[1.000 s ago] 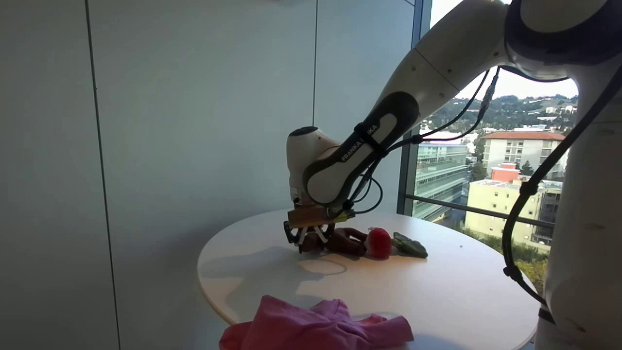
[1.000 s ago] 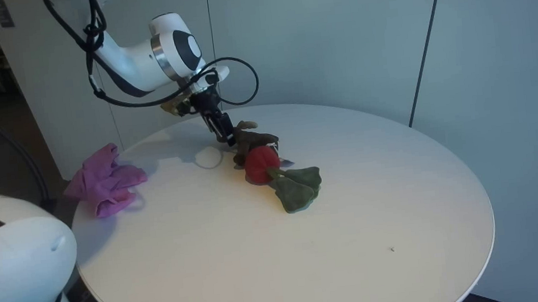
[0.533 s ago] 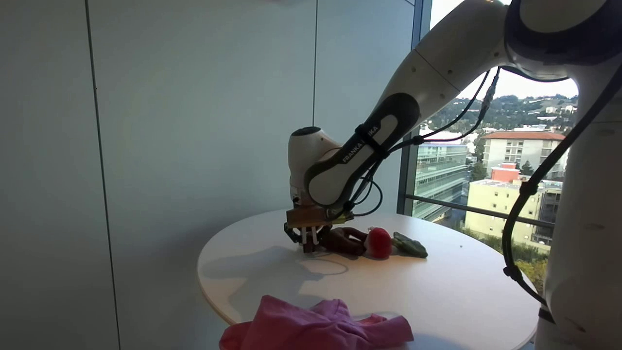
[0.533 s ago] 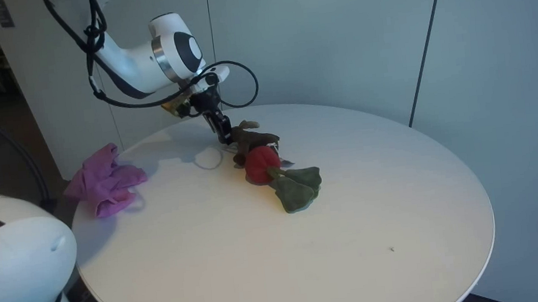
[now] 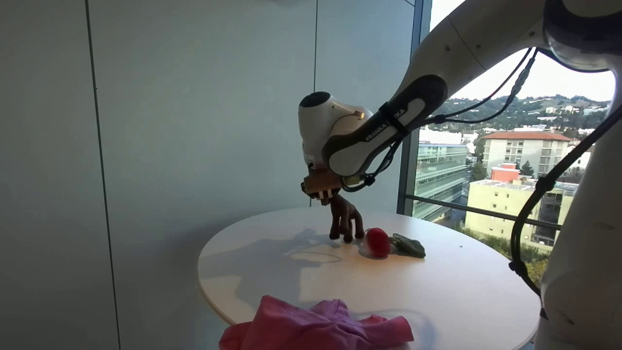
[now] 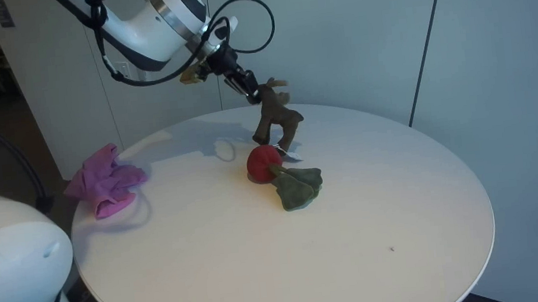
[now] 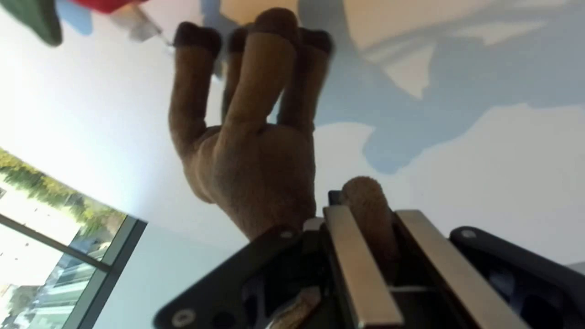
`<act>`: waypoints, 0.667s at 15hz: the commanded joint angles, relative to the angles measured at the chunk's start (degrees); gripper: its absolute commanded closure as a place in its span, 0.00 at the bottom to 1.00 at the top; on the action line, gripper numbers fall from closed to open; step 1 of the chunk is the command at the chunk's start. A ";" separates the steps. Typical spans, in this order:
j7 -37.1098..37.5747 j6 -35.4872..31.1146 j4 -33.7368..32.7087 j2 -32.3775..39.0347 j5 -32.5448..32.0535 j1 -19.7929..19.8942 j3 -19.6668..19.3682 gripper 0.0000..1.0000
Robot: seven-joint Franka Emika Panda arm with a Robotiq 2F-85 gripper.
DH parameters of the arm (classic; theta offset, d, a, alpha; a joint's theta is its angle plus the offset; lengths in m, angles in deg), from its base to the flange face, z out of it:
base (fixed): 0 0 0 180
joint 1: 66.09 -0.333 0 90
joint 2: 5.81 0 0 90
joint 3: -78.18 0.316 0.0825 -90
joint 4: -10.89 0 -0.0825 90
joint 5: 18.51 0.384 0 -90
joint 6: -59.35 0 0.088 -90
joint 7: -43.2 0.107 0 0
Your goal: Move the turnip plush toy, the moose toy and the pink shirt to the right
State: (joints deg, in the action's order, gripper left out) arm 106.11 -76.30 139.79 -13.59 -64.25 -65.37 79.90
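Observation:
The brown moose toy (image 5: 346, 218) hangs legs down from my gripper (image 5: 324, 199), which is shut on its head. In the wrist view the muzzle pokes out between the fingers (image 7: 361, 265), and the moose's body (image 7: 265, 173) dangles beside them. Whether its feet touch the table I cannot tell. Close to those feet lies the turnip plush toy (image 6: 264, 164), a red bulb with green leaves (image 6: 297, 187). The pink shirt (image 6: 106, 181) is crumpled at the table's edge, away from both toys; it is out of the wrist view.
A round white table (image 6: 377, 199) carries everything. A small white tag (image 6: 294, 156) lies between the turnip and the moose's hind feet. Grey wall panels (image 5: 204, 121) rise behind the table, and a window (image 5: 515, 160) stands beside it. Loose cables (image 6: 259, 48) loop off the arm.
The jaws have closed on the moose's head. Arm and moose have risen off their earlier spot, so the moose went from lying flat to hanging. Shirt and turnip are nearly unmoved.

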 commanded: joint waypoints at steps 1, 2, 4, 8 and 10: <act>0.15 6.38 -3.54 -4.81 -9.07 3.56 -0.63 0.92; 1.07 8.40 -4.15 -5.29 -11.81 4.47 -0.71 0.92; 2.67 13.11 -3.72 -5.63 -16.59 6.03 -1.04 0.92; 1.62 22.69 -1.37 -4.47 -10.69 5.56 -2.74 0.92; 4.98 23.60 0.23 -3.76 -7.42 5.82 -3.58 0.92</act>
State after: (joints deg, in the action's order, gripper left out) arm 107.54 -54.81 138.77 -17.88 -75.14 -59.23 77.42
